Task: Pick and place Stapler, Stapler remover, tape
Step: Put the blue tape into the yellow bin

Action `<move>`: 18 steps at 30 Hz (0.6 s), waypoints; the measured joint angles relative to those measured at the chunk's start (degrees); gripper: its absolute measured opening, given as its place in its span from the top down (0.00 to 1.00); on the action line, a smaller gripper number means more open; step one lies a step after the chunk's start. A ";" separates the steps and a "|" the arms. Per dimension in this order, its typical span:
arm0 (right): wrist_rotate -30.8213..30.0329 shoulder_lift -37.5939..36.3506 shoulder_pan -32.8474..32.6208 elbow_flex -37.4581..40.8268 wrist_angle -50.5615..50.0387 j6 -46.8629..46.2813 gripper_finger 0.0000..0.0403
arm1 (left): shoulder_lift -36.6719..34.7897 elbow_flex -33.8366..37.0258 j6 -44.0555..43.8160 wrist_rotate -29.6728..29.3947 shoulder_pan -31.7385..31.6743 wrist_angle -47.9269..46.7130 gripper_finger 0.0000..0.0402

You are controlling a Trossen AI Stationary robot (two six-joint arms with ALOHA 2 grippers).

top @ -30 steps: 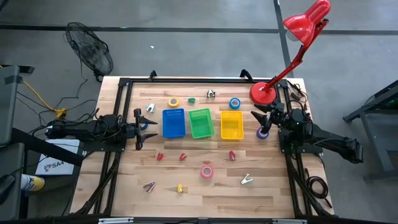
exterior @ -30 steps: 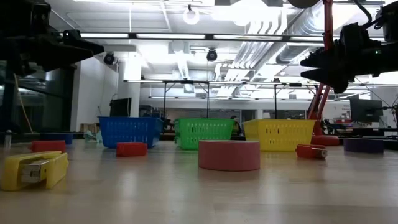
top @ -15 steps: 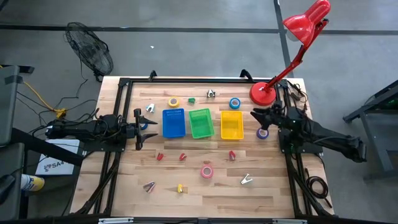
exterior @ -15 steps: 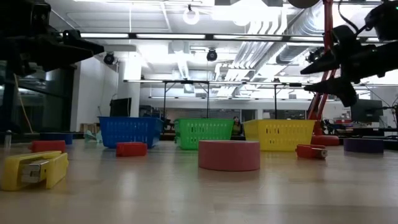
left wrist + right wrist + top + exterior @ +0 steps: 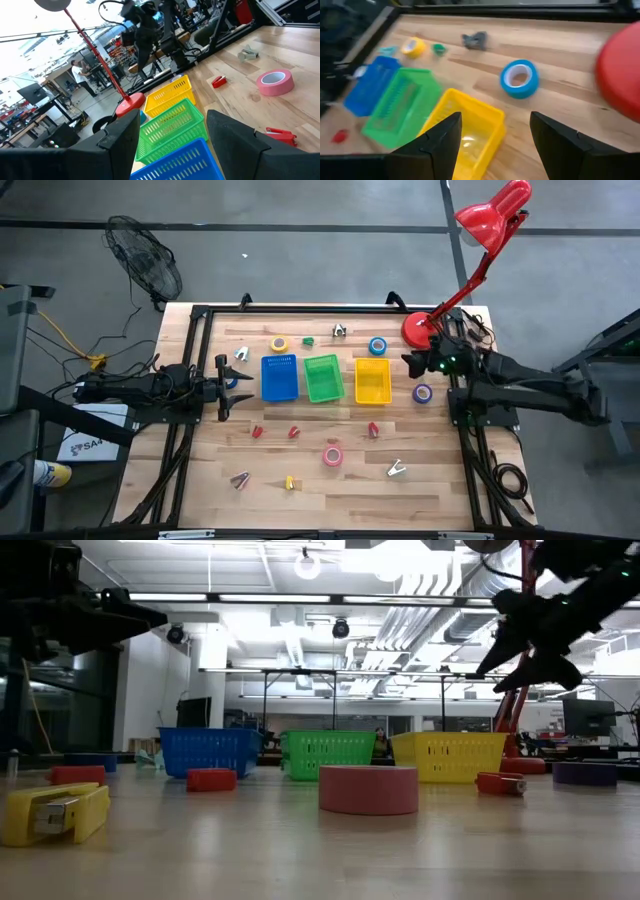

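Tape in small rolls, spread over the table [image 5: 340,502], none gripped. Nearest the front edge, a yellow stapler [image 5: 289,482], with a small reddish and silver piece [image 5: 240,478] just beside it, possibly a stapler remover, too small to say. A silver stapler remover [image 5: 397,469] near the same edge, toward the right arm's side. A little farther in, the pink tape roll [image 5: 332,455] lying flat between the two. Beyond that, three red staplers [image 5: 294,432] in a loose row, well apart from one another.

Across the middle, three bins side by side: blue bin [image 5: 279,378], green bin [image 5: 323,378], yellow bin [image 5: 372,381]. Level with them, the purple tape roll [image 5: 423,393] on bare wood beside the yellow bin, on the right arm's side.

Left end effector [image 5: 222,387] beside the blue bin, held over the table, fingers spread wide and holding nothing. Right end effector [image 5: 412,364] raised above the table just off the yellow bin's far corner, near the purple roll but clear of it, fingers likewise wide apart and empty.

Farthest back, the blue tape roll [image 5: 377,346] and the yellow tape roll [image 5: 279,344] flat on the wood behind the bins, well apart, with a small green piece [image 5: 308,340] and a grey stapler remover [image 5: 340,331] between them. At the far right corner, the round base of a red lamp [image 5: 420,330].
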State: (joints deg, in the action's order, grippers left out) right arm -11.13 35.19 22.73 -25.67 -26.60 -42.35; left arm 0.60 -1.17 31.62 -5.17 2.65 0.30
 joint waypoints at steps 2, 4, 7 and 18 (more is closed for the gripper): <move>-0.11 4.17 1.29 -3.41 -2.97 -1.10 0.44 | 0.00 0.01 0.01 0.00 -0.01 0.00 0.44; 0.28 8.41 2.63 -6.86 -6.01 -1.14 0.44 | 0.02 0.01 0.02 0.01 0.00 0.00 0.44; 0.45 15.30 4.73 -13.00 -11.68 -1.63 0.44 | 0.02 0.02 0.02 0.00 -0.02 0.00 0.44; 0.67 36.46 10.28 -30.40 -22.77 -0.79 0.44 | 0.01 0.01 0.02 0.01 -0.01 0.00 0.44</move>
State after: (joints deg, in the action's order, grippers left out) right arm -10.46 71.65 33.01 -56.07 -49.37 -43.13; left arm 0.61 -1.16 31.64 -5.16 2.64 0.30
